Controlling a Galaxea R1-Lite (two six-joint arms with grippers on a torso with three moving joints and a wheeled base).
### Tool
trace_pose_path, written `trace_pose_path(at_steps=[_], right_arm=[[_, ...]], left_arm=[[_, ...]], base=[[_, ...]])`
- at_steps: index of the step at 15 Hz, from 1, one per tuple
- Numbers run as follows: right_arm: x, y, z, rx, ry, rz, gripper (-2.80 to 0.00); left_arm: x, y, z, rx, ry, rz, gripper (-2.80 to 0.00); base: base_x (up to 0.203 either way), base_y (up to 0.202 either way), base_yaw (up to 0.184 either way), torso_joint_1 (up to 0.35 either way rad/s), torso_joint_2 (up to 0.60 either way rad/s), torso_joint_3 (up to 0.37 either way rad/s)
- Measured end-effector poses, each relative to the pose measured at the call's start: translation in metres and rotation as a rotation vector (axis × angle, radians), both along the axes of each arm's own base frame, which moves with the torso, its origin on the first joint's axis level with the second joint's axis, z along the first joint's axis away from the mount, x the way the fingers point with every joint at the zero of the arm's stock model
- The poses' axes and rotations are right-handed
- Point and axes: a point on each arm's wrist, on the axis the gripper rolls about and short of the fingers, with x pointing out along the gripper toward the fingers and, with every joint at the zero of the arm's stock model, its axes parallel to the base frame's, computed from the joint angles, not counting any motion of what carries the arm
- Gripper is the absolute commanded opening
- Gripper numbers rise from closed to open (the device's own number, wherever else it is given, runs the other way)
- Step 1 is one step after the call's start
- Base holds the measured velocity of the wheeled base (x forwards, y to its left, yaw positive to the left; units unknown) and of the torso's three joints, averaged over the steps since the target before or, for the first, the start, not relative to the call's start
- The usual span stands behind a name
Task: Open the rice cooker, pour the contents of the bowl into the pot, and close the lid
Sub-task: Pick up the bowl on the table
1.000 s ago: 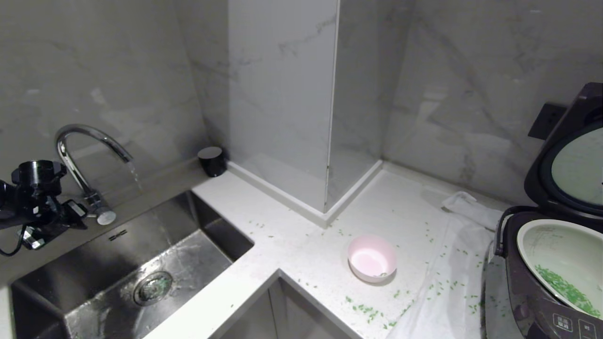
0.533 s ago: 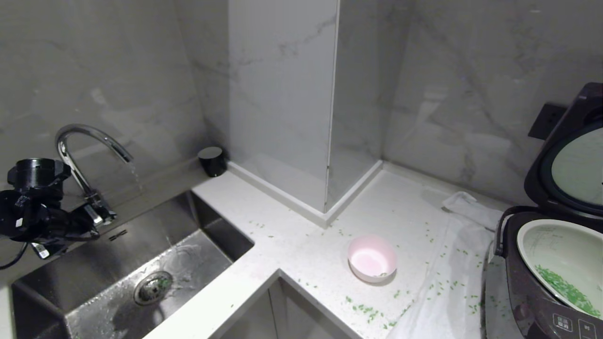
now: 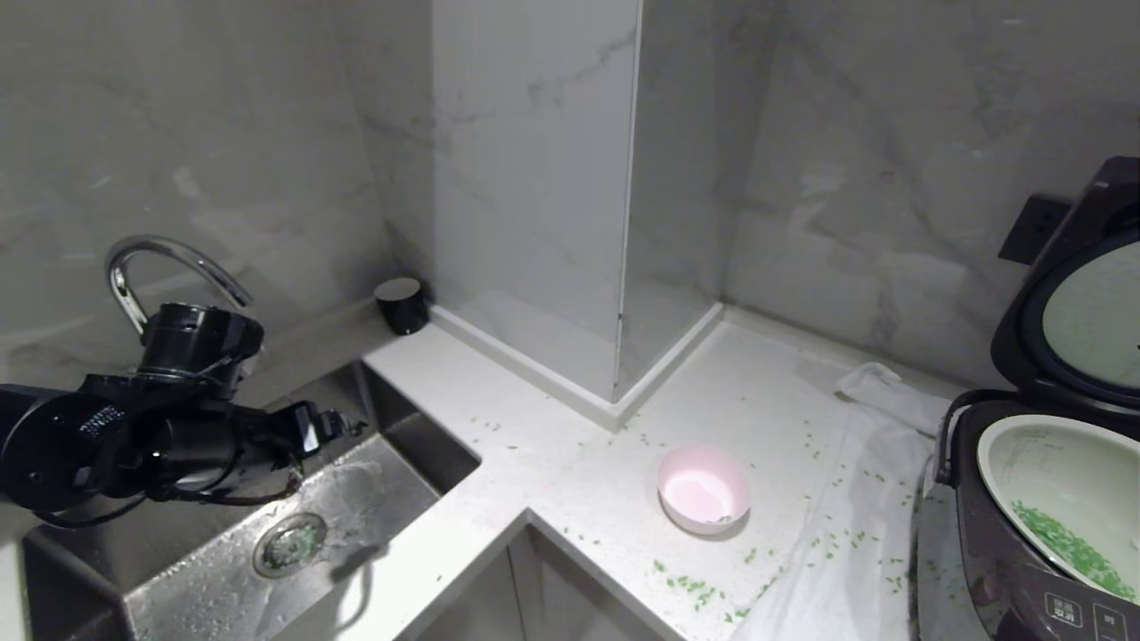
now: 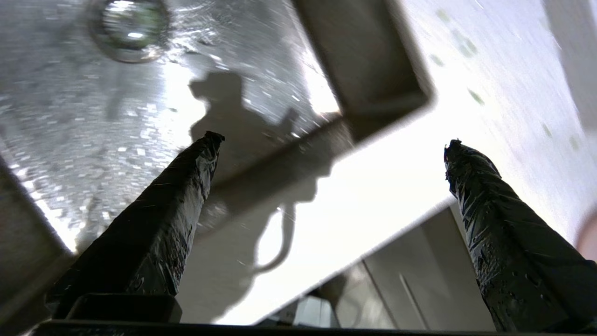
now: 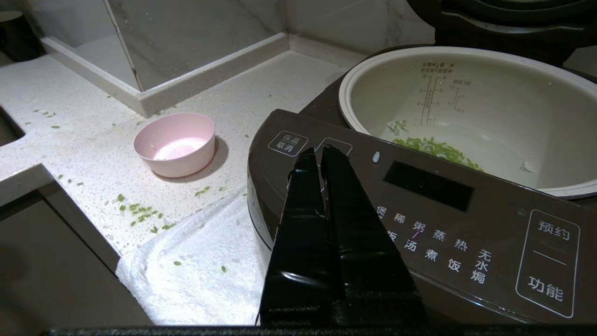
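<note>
The rice cooker (image 3: pixel 989 570) stands at the far right with its lid (image 3: pixel 1024 329) swung up. Its pale pot (image 3: pixel 1051 463) holds green chopped bits (image 3: pixel 1069 547), also seen in the right wrist view as green bits (image 5: pixel 436 148). The pink bowl (image 3: pixel 686 516) sits upright on the counter, left of the cooker, nearly empty. My left gripper (image 3: pixel 334 425) hovers over the sink, far left of the bowl, and is open and empty (image 4: pixel 333 142). My right gripper (image 5: pixel 318 151) is shut and empty, hanging over the cooker's front panel (image 5: pixel 429 224).
A steel sink (image 3: pixel 223 552) with a curved faucet (image 3: pixel 169 258) fills the left. A black cup (image 3: pixel 400 304) stands in the back corner. A white towel (image 3: pixel 846 552) lies under the cooker. Loose green bits (image 3: pixel 690 588) dot the counter. A wall column juts out behind the bowl.
My left arm has swung from beside the faucet rightward and forward over the sink, towards the counter. Bowl, cooker and right gripper have not moved.
</note>
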Motion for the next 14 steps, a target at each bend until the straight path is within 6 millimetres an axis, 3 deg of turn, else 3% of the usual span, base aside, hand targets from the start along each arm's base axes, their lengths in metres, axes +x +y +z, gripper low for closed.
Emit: trace_pose_path(at_steps=[2,5,10,14], right_arm=[[0.0,0.0,0.0,0.0,0.0,0.0,-2.8],[0.0,0.0,0.0,0.0,0.0,0.0,-2.8],[0.0,0.0,0.0,0.0,0.0,0.0,-2.8],[0.0,0.0,0.0,0.0,0.0,0.0,-2.8]], left_arm=[[0.0,-0.033,0.006,-0.011,-0.018,-0.118,0.0],[0.017,-0.074,0.018,-0.026,-0.06,-0.234,0.0],[0.049,-0.143,0.02,-0.043,-0.09,-0.376,0.0],[0.064,-0.204,0.017,-0.042,-0.089,-0.494,0.0]], base=[[0.0,0.0,0.0,0.0,0.0,0.0],[0.0,0.0,0.0,0.0,0.0,0.0],[0.0,0.0,0.0,0.0,0.0,0.0],[0.0,0.0,0.0,0.0,0.0,0.0]])
